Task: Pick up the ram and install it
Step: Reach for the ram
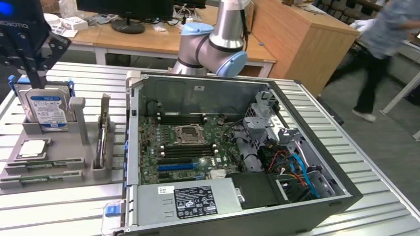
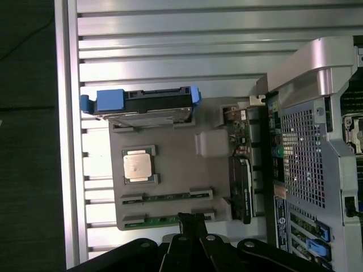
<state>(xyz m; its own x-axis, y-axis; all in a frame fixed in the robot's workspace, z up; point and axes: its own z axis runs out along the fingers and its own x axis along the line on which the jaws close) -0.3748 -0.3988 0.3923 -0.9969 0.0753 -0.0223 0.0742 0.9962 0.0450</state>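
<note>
Two ram sticks lie flat in slots at the near end of a grey holder: one ram and a second ram beside it. My gripper is shut with nothing in it. In the exterior view it hangs above the holder's far end, over the hard drive. In the wrist view its fingertips overlap the end of the second ram from well above. The open computer case holds the motherboard with its black slots.
On the holder, a silver hard drive with a blue label stands upright beside a square silver processor and an upright card. A person walks at the exterior view's far right. The arm's base stands behind the case.
</note>
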